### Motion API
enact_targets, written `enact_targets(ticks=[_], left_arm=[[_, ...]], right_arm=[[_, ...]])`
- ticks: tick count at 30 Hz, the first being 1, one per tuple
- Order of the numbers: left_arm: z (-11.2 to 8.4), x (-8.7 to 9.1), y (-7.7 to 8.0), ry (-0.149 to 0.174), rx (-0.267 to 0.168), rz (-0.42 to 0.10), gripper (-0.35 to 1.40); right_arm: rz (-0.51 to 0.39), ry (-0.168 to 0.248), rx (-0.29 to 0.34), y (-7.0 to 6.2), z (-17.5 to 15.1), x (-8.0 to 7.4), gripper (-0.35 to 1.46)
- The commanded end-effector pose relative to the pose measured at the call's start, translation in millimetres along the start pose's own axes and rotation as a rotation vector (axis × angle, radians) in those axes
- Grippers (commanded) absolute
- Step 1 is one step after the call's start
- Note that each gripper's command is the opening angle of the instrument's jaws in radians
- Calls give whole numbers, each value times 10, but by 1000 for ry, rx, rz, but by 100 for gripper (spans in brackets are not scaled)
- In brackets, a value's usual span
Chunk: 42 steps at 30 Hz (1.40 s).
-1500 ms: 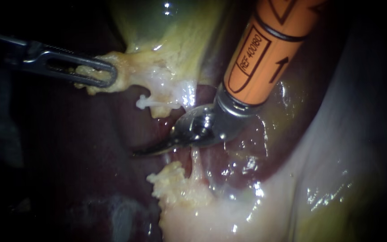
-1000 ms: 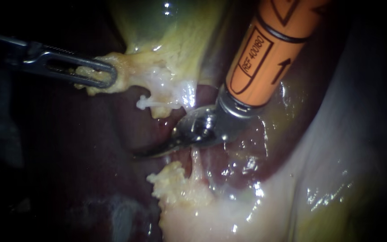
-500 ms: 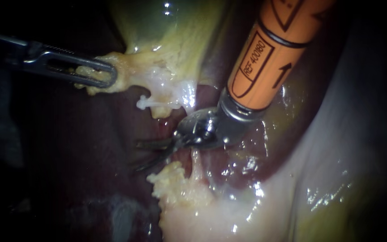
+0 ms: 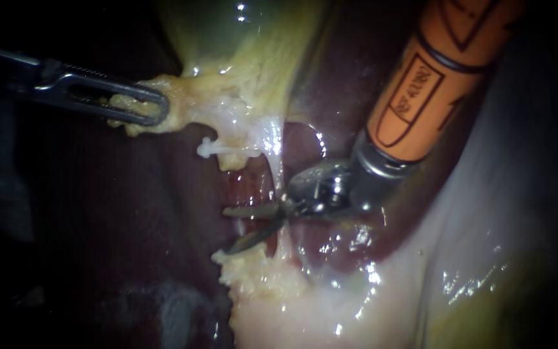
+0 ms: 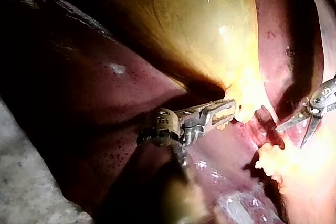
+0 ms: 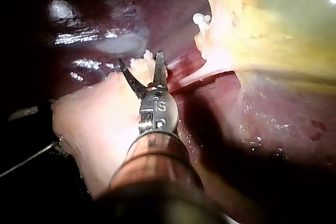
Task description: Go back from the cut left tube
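Reaching in from the upper right, the right instrument (image 4: 235,228) slants its orange shaft down over the liver (image 4: 163,187). Its two thin curved blades stand apart and point toward the endoscope view's left, with nothing gripped between them. The left instrument (image 4: 153,108) lies nearly level, coming in from the left, its slotted jaws clamped on yellow fatty tissue (image 4: 185,103) at the lower edge of the gallbladder (image 4: 240,39).

The cut left tube (image 4: 210,148) shows as a short pale stump hanging from that tissue, above the spread blades and apart from them. Its free end can be made out against the dark liver, but the tube's lower cut end cannot be made out among the fat. A thin whole tube (image 4: 278,171) runs down past the blades' pivot to a fatty lump (image 4: 253,268); whether it touches the metal cannot be told. The left instrument's shaft fades into darkness near the edge, and the orange shaft is cut off at the top.
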Motion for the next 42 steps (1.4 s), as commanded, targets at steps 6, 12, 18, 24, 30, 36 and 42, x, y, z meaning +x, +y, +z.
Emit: enact_targets(ticks=[6,12,18,24,30,36,42], left_arm=[[0,1,-1,0,0,0,-35],[0,1,-2,0,0,0,-35],[0,1,-4,-1,0,0,-35],[1,3,-6,0,0,0,-35],[9,9,-10,6,-2,21,-35],[27,16,-22,24,-8,91,-35],[54,23,-31,41,-14,144,-35]], right_arm=[[-71,-5,-57,-1,-48,-4,145],[-123,-16,-102,-3,-99,-13,145],[-131,-30,-157,-5,-130,-12,145],[-131,-38,-174,-3,-145,-11,145],[-130,-38,-175,-3,-147,-11,145],[-130,-38,-175,-3,-147,-11,145],[-130,-38,-175,-3,-147,-11,145]])
